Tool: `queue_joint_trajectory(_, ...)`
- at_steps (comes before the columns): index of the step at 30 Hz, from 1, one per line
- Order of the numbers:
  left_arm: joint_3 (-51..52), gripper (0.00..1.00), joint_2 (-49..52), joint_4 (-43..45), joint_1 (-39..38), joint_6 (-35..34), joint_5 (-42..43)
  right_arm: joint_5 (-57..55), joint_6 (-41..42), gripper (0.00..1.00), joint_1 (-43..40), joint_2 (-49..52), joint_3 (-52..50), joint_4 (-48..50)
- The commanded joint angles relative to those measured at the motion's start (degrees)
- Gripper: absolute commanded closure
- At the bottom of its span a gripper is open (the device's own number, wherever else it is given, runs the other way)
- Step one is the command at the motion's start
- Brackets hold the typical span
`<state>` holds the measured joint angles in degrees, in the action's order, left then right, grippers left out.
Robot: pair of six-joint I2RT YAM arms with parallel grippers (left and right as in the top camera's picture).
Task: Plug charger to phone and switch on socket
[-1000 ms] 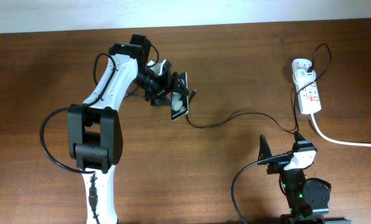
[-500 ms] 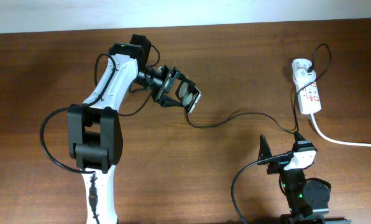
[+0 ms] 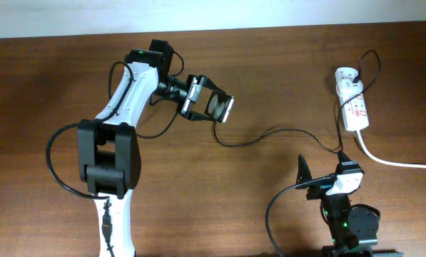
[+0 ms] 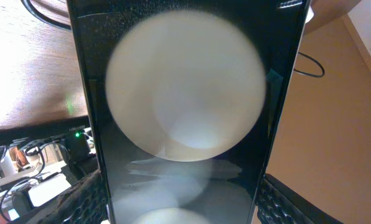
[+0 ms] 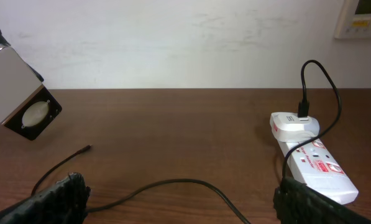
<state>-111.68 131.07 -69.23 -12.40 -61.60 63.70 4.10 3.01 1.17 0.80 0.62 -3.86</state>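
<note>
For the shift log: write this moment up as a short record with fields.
left tool: shut on the phone, held off the table
right tool: open, empty
cable tip: loose on the table, not in the phone
power strip: adapter plugged in at one end; on or off cannot be told

Overhead view: even, bright light from above. The brown desk (image 3: 41, 93) carries only soft, faint shadows, and detail is sharp to the edges. Left wrist view: the glossy phone (image 4: 185, 124) screen shows a large round white glare patch, blurred. Right wrist view: pale wall brightly lit, socket (image 5: 309, 158) sharp, right pincer (image 5: 179, 185) fingers (image 5: 54, 202) dark and defocused.
</note>
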Motion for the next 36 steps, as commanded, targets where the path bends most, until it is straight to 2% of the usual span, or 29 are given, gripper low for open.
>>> queue_joint_trajectory(1, -1.7, 0.9, 0.1, -0.1, 0.2, -1.4, 3.0, 0.3, 0.4, 0.01, 0.4, -0.4, -0.3, -0.3)
queue_joint_trajectory(28, -1.7, 0.9, 0.1, -0.1, 0.3, -2.2, 4.7, 0.3, 0.4, 0.01, 0.4, -0.4, -0.3, -0.3)
queue_joint_trajectory(36, -1.7, 0.89, 0.1, -0.1, 3.8, -2.2, 4.7, 0.3, 0.4, 0.01, 0.4, -0.4, -0.3, -0.3)
